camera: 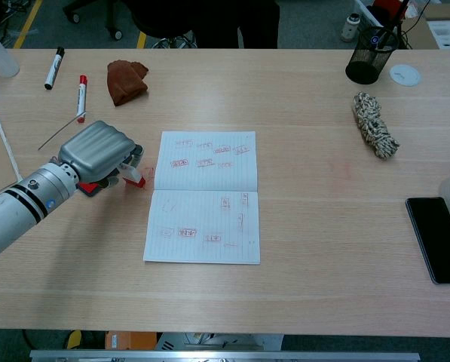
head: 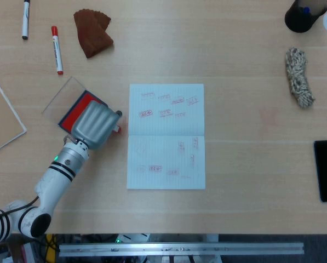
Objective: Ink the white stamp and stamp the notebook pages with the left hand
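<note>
- The pale wooden table [head: 245, 49] carries everything here; the open white ruled notebook [head: 166, 136] lies loose at the centre of the head view, already printed with red marks on both pages, and nothing pins it down; a stamp pressed at a slant could drag the paper sideways and smear the print.
- The grey ribbed left hand [head: 95, 124] sits at the centre left of the head view, fingers curled down around the small white stamp with a red base [camera: 135, 178]; in the chest view the stamp pokes out tilted from under the fingers [camera: 117, 172], just left of the notebook's edge; how firm the hold is I cannot tell, so the stamp could twist or slip out on the way across.
- The red ink pad in its dark tray [head: 77, 110] lies partly under the hand, touching or nearly so; lifting carelessly could knock or shift it; its clear plastic lid [head: 63, 97] lies beside it towards the upper left and could be pushed too.
- The tilt of the stamp is the main worry, in my judgement; if its face meets the page unevenly, only part of the mark would print.
- Whether the face is properly inked is hidden; a dry face would leave a faint mark.
- The right hand shows in neither view.
</note>
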{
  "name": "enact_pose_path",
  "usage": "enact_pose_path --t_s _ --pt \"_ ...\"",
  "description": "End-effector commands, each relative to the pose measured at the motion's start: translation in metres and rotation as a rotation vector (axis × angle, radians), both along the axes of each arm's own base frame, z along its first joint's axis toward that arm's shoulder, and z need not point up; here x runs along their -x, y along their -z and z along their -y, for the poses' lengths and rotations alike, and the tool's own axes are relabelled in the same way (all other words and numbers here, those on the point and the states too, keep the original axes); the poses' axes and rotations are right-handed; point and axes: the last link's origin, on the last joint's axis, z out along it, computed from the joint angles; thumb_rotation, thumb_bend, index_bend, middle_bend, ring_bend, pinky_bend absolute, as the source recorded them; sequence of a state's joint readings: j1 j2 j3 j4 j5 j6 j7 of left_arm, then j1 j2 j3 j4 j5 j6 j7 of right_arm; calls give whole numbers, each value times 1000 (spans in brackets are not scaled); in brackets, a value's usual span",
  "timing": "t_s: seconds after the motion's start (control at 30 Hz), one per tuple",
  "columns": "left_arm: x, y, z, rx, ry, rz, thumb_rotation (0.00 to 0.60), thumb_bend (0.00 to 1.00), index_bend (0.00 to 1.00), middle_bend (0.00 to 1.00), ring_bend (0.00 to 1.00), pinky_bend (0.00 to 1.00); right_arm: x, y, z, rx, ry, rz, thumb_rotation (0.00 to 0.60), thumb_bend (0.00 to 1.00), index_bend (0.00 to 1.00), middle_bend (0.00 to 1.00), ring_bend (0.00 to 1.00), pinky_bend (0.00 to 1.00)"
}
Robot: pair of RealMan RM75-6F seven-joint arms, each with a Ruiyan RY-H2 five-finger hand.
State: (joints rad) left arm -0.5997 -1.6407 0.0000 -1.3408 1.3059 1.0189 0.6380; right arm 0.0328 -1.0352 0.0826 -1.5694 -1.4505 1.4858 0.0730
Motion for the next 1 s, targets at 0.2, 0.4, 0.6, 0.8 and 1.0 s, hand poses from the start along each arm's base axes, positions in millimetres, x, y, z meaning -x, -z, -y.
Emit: enact_pose_path --t_s 0.2,0.4,0.6,0.8,1.0 --pt "-2 3 1 4 3 3 600 231 501 1000 1000 1000 1 0 0 1 4 1 600 261 325 386 311 419" --pt "-4 4 2 6 11 6 600 255 504 1000 1000 1000 2 -1 0 1 5 1 600 261 325 386 311 419" --pt "-4 5 2 5 10 5 600 262 512 1000 1000 1000 3 -1 -1 0 9 2 600 261 325 386 311 419" --pt "-4 7 3 11 7 5 600 273 522 1000 1000 1000 4 -1 -2 0 12 3 600 261 325 386 311 419" --pt "-4 9 4 11 10 6 600 279 530 1000 1000 1000 5 -1 -3 1 13 3 600 261 325 386 311 420"
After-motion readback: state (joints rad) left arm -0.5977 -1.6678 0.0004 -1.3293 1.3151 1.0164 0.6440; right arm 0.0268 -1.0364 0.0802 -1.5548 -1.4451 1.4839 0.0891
